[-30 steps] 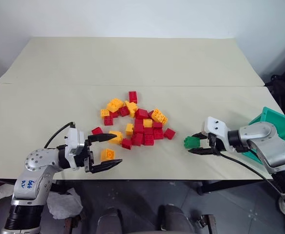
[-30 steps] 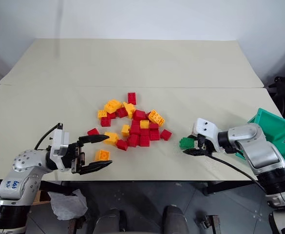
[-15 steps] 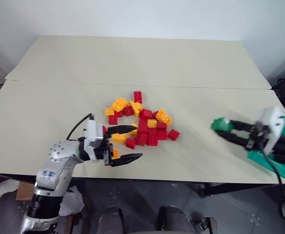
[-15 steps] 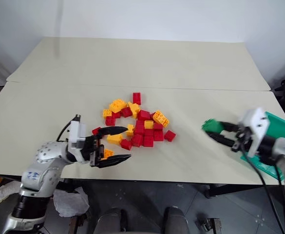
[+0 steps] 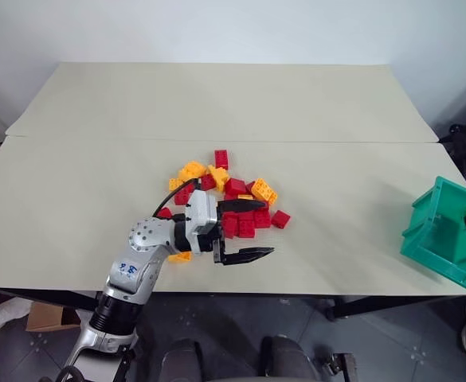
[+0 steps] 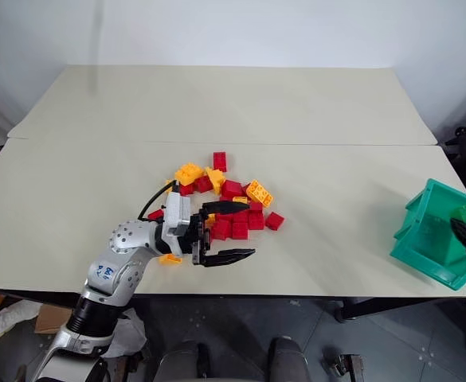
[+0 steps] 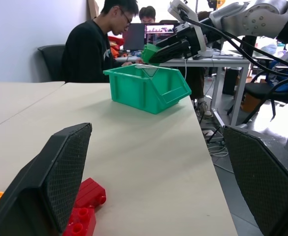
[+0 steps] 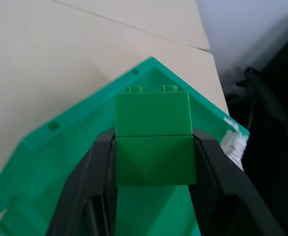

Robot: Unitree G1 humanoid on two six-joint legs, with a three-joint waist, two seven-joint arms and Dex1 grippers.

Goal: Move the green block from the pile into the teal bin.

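Right gripper point(image 8: 153, 162) clamped on green block point(image 8: 153, 132), above teal bin point(image 8: 60, 162). Left gripper point(image 5: 244, 231) fingers wide apart, beside pile point(image 5: 225, 191).

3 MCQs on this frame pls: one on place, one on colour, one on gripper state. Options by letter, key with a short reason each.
1. Where is the green block?
A. in the pile
B. above the teal bin, held
C. on the floor

2. What colours are the bricks in the pile?
A. blue and white
B. red and yellow-orange
C. all green

3. How is the left gripper?
A. open, holding nothing
B. shut on a red brick
C. shut on the green block

Key: 1 B, the right gripper clamps it over the teal bin. 2 B, no other colour lies there. 3 A, its fingers stand wide apart by the pile.
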